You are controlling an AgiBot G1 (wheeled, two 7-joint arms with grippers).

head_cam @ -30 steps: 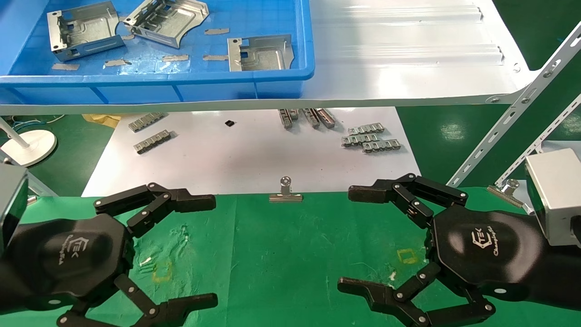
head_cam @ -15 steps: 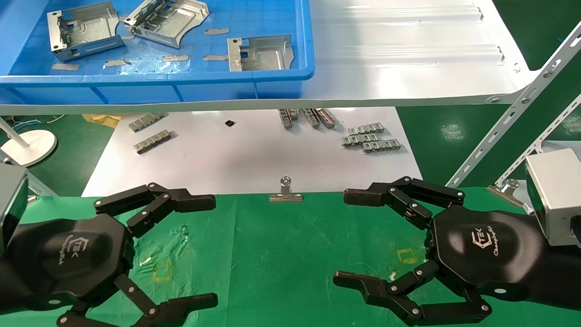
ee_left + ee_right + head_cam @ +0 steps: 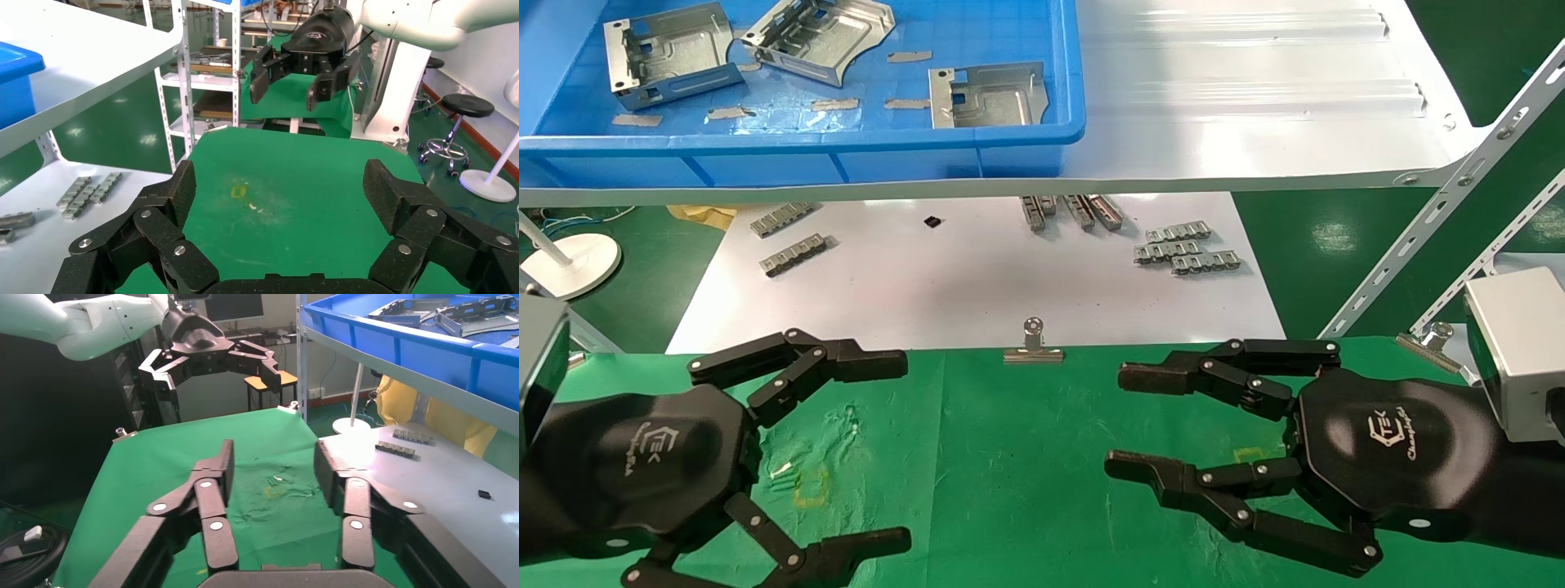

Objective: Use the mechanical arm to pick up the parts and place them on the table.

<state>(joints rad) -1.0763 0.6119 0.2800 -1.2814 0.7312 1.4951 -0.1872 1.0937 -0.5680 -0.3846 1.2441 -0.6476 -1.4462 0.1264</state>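
Three shiny silver brackets (image 3: 670, 61) (image 3: 821, 37) (image 3: 989, 96) lie in a blue bin (image 3: 1026, 151) on the white shelf at the back left; they also show in the right wrist view (image 3: 440, 309). My left gripper (image 3: 896, 451) hovers over the green table (image 3: 1026, 457) at the near left, open wide and empty; its own view (image 3: 281, 190) shows only green cloth between the fingers. My right gripper (image 3: 1122, 421) hovers at the near right, open and empty, its fingers narrower apart (image 3: 274, 462). Both are about level with and in front of the bin.
A glossy white shelf board (image 3: 1238, 98) overhangs a white sheet (image 3: 977, 278) with small grey linked strips (image 3: 1185, 251). Binder clips (image 3: 1033, 347) (image 3: 1430, 339) grip the cloth's far edge. Slotted shelf posts (image 3: 1442, 196) rise at the right. A white lamp base (image 3: 572, 261) stands at the left.
My right gripper's fingers have drawn closer together and stretched out to the left. The left gripper and the brackets have not moved.
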